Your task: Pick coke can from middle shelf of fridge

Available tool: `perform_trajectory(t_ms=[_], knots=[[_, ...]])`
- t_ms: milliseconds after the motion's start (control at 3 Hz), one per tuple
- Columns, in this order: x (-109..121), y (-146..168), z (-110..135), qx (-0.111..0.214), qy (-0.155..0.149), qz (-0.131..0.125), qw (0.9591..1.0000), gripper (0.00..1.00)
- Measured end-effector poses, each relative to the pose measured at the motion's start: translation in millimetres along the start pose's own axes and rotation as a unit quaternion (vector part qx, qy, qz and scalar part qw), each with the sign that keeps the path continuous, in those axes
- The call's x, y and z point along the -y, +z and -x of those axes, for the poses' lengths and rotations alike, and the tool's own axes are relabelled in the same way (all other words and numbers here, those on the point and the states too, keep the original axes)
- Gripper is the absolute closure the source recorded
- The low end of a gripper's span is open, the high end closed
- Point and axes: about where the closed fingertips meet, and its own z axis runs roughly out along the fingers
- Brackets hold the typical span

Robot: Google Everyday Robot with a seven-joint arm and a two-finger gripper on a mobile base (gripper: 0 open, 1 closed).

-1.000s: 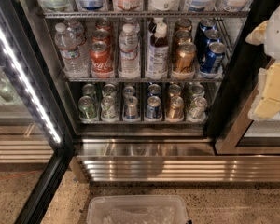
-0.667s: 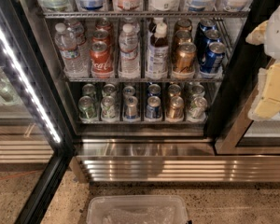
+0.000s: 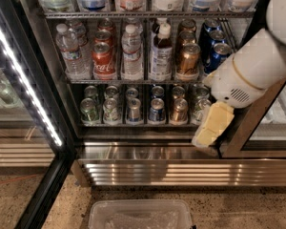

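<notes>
Cream-yellow and blocky, the gripper (image 3: pixel 212 125) hangs from a thick white arm (image 3: pixel 250 70) at the lower right of the fridge opening, in front of the right end of the lower wire rack (image 3: pixel 138 124) of short small cans; it is spread fully open. It is well apart from the red aluminium coke can with white script (image 3: pixel 104 61), which stands upright at the front of the silver wire middle shelf (image 3: pixel 143 81), second lane from the left, with more red cans lined up behind it. A clear water bottle (image 3: pixel 71 51) stands just to its left and another (image 3: pixel 132 51) just to its right. Further right on that shelf come a white-labelled bottle (image 3: pixel 160 51), a copper-brown can (image 3: pixel 187 61) and blue cans (image 3: pixel 217 54) nearest the arm. The black-framed fridge (image 3: pixel 47 66) has a white LED strip (image 3: pixel 28 85) running down its open door and a ribbed steel base (image 3: pixel 181 173). A clear plastic tub (image 3: pixel 140 216) sits on the speckled floor (image 3: pixel 238 213) below.
</notes>
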Motion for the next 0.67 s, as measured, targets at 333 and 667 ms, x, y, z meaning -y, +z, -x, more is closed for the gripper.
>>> perform_trajectory(t_ms=[333, 667], knots=[[-8.1, 83.8, 34.3, 0.067, 0.011, 0.07, 0.9953, 0.0], [-6.3, 144.9, 73.7, 0.126, 0.015, 0.123, 0.9842, 0.0]])
